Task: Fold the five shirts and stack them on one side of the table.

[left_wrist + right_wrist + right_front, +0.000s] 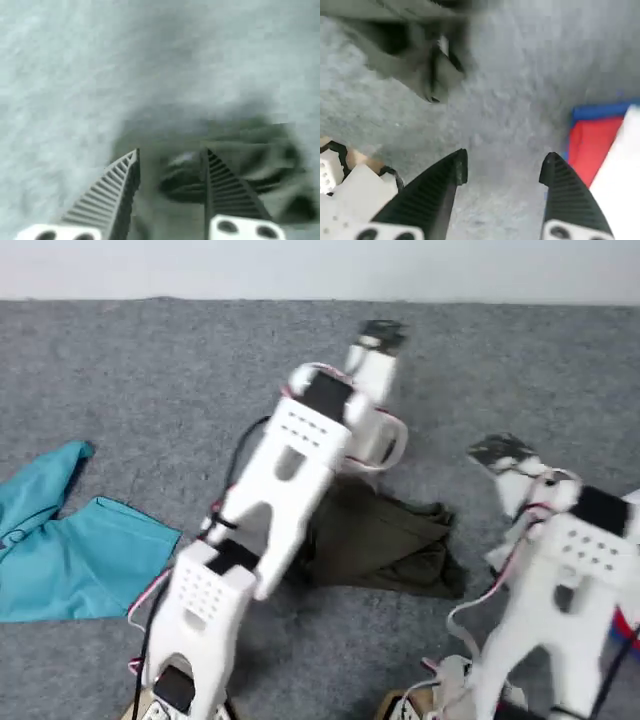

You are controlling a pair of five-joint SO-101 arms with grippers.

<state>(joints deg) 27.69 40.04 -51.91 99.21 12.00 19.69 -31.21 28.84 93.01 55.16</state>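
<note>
Grey carpet-like table (70, 60) spread beneath and all around the left gripper (171, 151), pale wall (320, 268) beyond the table's far edge

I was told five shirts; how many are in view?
2 clearly: teal shirt at far left, olive shirt in the middle, partly under the left arm. A red-and-blue item at right may be more.

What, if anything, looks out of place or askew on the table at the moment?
The dark olive shirt lies crumpled in a bunched heap in the middle of the table, and the teal shirt sprawls unfolded at one side with a sleeve flung out. Neither is folded or stacked. Nothing looks spilled or damaged.
</note>
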